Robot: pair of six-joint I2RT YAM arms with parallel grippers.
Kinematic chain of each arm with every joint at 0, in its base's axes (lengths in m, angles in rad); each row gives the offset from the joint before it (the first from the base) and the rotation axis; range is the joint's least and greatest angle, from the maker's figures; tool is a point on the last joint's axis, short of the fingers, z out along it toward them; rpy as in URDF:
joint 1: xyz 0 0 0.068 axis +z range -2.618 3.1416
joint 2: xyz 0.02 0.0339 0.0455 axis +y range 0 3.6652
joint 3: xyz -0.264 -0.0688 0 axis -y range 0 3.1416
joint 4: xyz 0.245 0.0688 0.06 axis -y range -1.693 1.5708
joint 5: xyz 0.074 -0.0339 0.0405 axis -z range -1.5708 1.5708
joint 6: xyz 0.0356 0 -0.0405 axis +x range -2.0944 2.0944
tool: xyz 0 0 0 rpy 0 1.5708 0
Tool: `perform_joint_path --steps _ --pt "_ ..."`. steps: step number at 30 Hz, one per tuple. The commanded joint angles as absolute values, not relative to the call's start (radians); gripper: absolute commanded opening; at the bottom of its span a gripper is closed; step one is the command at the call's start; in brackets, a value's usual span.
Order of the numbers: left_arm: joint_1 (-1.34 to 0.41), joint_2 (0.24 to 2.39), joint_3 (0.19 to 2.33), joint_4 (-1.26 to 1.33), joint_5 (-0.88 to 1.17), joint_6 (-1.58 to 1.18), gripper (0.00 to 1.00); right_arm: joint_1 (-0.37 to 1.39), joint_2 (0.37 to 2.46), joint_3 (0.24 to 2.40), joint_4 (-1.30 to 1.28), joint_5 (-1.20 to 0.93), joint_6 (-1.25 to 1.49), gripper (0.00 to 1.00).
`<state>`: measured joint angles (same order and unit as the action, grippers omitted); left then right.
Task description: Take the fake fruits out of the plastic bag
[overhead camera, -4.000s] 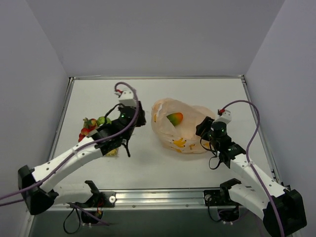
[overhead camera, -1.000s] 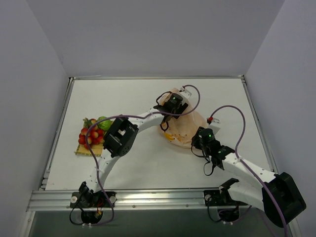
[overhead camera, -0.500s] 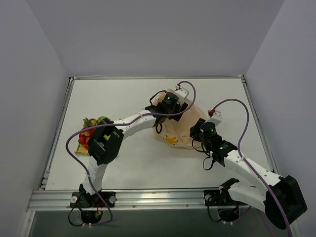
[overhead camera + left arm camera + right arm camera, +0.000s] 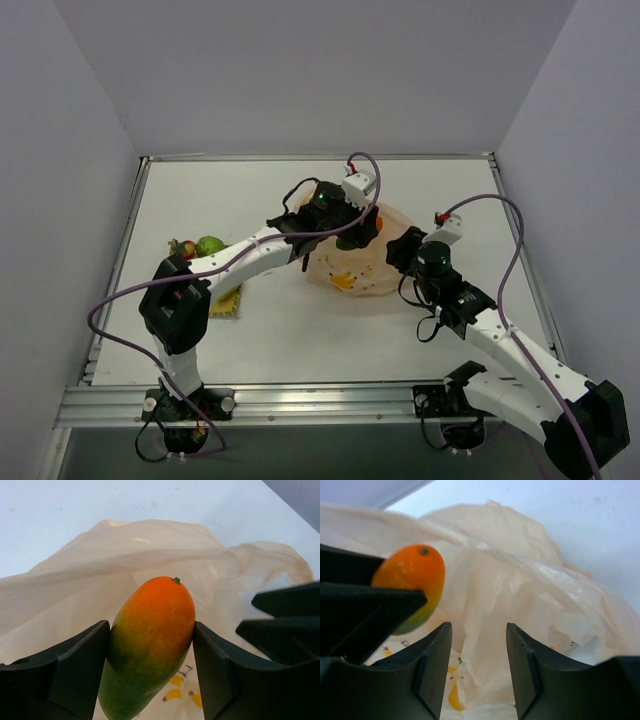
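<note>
The peach-orange plastic bag (image 4: 362, 272) with banana prints lies crumpled mid-table. My left gripper (image 4: 356, 236) hangs over it, shut on the orange-green mango (image 4: 373, 225). In the left wrist view the mango (image 4: 150, 635) is clamped between both jaws of the gripper (image 4: 151, 656), above the bag (image 4: 95, 570). My right gripper (image 4: 403, 250) is open at the bag's right edge. In the right wrist view its jaws (image 4: 479, 667) straddle a raised fold of the bag (image 4: 495, 605), with the mango (image 4: 412, 577) to the left. The yellow-green pear (image 4: 210, 245) and the red berry bunch (image 4: 180, 248) lie at the left.
A yellow woven mat (image 4: 228, 300) lies under my left arm, by the pear and berries. Raised rails edge the white table (image 4: 450, 190) and grey walls close it in. The two grippers are close together over the bag.
My left arm swung from the mat over to the bag and closed on the mango, which now sits raised above the plastic. My right gripper shifted slightly along the bag's right edge.
</note>
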<state>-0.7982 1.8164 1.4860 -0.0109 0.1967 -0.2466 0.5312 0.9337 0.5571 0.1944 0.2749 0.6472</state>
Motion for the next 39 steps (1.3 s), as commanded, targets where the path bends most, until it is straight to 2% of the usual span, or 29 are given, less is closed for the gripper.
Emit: perform_joint_path --steps 1,5,10,12,14,17,21,24,25,27,28,29,32,39 --pt "-0.792 1.711 1.464 0.002 0.31 -0.27 0.05 0.531 0.884 0.633 0.16 0.331 0.618 0.45" --pt "-0.788 1.661 1.421 0.028 0.409 -0.282 0.03 0.514 0.883 0.646 0.146 0.347 0.606 0.55" --pt "-0.776 1.537 1.35 0.115 0.488 -0.317 0.03 0.473 0.907 0.635 0.143 0.347 0.603 0.59" --pt "-0.753 1.493 1.306 0.172 0.491 -0.343 0.02 0.439 0.911 0.638 0.129 0.342 0.586 0.67" --pt "-0.726 1.424 1.261 0.202 0.456 -0.389 0.02 0.417 0.922 0.649 0.121 0.325 0.565 0.82" --pt "-0.695 1.324 1.218 0.207 0.309 -0.443 0.02 0.397 0.977 0.669 0.089 0.284 0.543 0.93" --pt "-0.614 1.183 1.073 0.189 0.103 -0.532 0.02 0.393 1.022 0.623 0.089 0.238 0.554 0.96" --pt "-0.549 1.066 0.955 0.147 -0.059 -0.609 0.02 0.385 1.025 0.585 0.11 0.207 0.568 0.81" --pt "-0.531 1.018 0.931 0.128 -0.102 -0.648 0.03 0.382 1.019 0.578 0.115 0.206 0.572 0.65" --pt "-0.488 0.983 0.893 0.055 -0.179 -0.692 0.03 0.365 0.996 0.575 0.115 0.215 0.577 0.4" --pt "-0.441 0.971 0.868 0.031 -0.198 -0.73 0.03 0.356 0.991 0.575 0.115 0.218 0.572 0.2" --pt "-0.419 0.971 0.859 -0.01 -0.215 -0.747 0.03 0.336 0.979 0.577 0.115 0.216 0.569 0.14" --pt "-0.365 1.0 0.831 -0.057 -0.265 -0.762 0.03 0.31 0.963 0.58 0.112 0.209 0.563 0.06" --pt "-0.353 1.167 0.871 -0.061 -0.351 -0.729 0.02 0.302 0.888 0.548 0.078 0.221 0.572 0.01"
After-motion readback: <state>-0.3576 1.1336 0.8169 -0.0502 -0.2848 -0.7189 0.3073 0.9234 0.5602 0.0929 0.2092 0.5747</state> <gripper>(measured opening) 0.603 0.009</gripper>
